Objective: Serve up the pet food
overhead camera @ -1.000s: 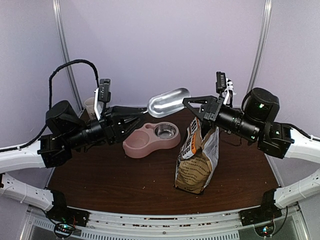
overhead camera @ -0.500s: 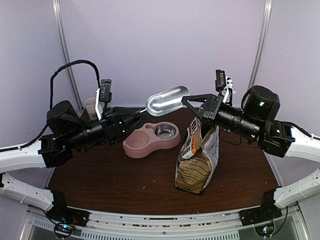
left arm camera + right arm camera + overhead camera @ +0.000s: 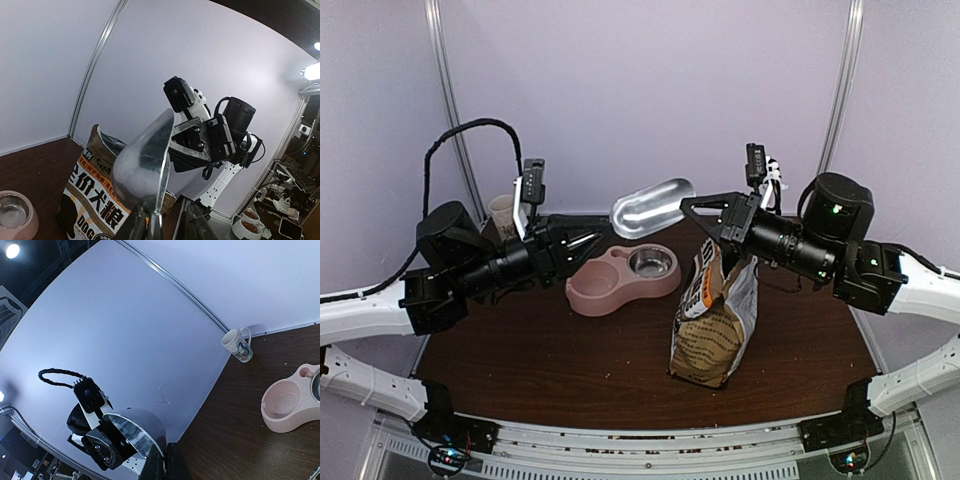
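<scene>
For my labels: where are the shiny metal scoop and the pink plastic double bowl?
shiny metal scoop (image 3: 652, 207): top external view, its middle.
pink plastic double bowl (image 3: 592, 303): top external view, its near wall.

Top external: fixed high at the near edge, looking forward and down over the dark worktop (image 3: 540, 370) to the back wall (image 3: 640, 90); the widest, most distant view.
Left wrist: rides its own arm, aimed up and to the right; own fingers (image 3: 134, 226) at the bottom edge, metal scoop (image 3: 142, 160) close, right arm (image 3: 220, 140) just behind.
Right wrist: rides its own arm, aimed leftward at the left arm (image 3: 92, 400); scoop close at the bottom edge.
Shared: scoop and pink bowl (image 3: 620, 280) in all three; bag (image 3: 715, 320) in top and left wrist; mug (image 3: 502, 212) in top and right wrist.
</scene>
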Robot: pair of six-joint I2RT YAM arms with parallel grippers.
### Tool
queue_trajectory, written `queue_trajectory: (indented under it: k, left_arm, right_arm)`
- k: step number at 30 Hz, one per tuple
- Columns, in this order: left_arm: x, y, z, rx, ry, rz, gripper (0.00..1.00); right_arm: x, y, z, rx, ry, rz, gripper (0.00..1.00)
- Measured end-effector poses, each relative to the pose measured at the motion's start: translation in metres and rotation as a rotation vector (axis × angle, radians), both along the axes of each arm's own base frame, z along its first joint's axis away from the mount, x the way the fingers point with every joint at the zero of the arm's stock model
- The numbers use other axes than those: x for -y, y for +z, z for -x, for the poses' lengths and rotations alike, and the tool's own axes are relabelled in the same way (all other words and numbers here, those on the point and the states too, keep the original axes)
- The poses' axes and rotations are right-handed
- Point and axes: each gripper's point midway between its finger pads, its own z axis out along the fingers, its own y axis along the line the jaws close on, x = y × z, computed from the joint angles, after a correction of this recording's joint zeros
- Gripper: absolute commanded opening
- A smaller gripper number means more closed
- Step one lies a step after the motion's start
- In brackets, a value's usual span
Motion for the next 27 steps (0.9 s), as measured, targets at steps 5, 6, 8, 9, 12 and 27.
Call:
queue_trajectory:
  k: [5,6,8,9,12,27]
  left_arm:
    - [0.0,-0.001,-0.002,-0.007,0.006,-0.001,0.19]
    - [0.0,-0.002,-0.002,-0.009,0.008,-0.001,0.18]
    - [0.0,-0.002,-0.002,-0.012,0.009,-0.002,0.16]
    - [0.001,-0.003,-0.003,-0.013,0.01,-0.003,0.16]
    - [0.003,-0.006,-0.004,-0.021,0.009,-0.009,0.14]
    - [0.005,-0.013,-0.013,-0.078,0.041,-0.034,0.0]
  right_arm:
    - [0.001,0.0,-0.001,0.0,-0.005,-0.002,0.0]
    - [0.001,0.001,-0.001,0.001,-0.006,-0.002,0.0]
    - [0.001,0.001,-0.001,0.001,-0.006,-0.003,0.0]
    - [0.001,0.001,-0.001,0.001,-0.007,-0.003,0.0]
    - [0.002,0.001,-0.001,0.003,-0.01,-0.003,0.0]
    - [0.024,-0.004,-0.012,0.007,-0.138,0.138,0.43]
